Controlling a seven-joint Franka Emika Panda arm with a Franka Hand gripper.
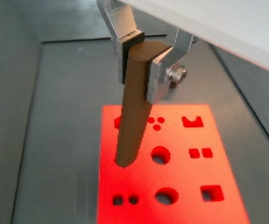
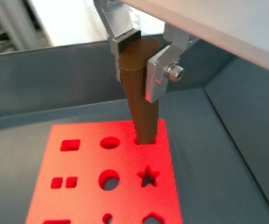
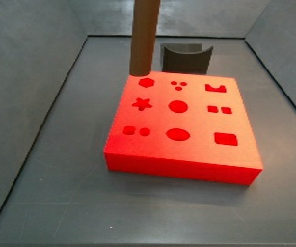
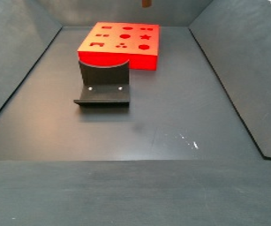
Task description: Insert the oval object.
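Note:
My gripper point(image 1: 145, 54) is shut on the top of the oval object point(image 1: 130, 114), a long brown peg that hangs straight down between the silver fingers; both wrist views show this point(image 2: 143, 57). The peg point(image 2: 140, 105) hovers over the red block point(image 1: 183, 175), which has several shaped holes in its top. In a side view the peg point(image 3: 144, 39) hangs above the block's point(image 3: 157, 154) far-left corner, its tip apart from the surface; the gripper is out of that view. In a side view only the peg's tip point(image 4: 146, 3) shows above the block point(image 4: 149, 53).
The dark fixture point(image 3: 186, 56) stands on the floor a short way from one side of the red block, also seen in a side view point(image 4: 103, 84). Grey bin walls point(image 3: 60, 116) slope up around the floor.

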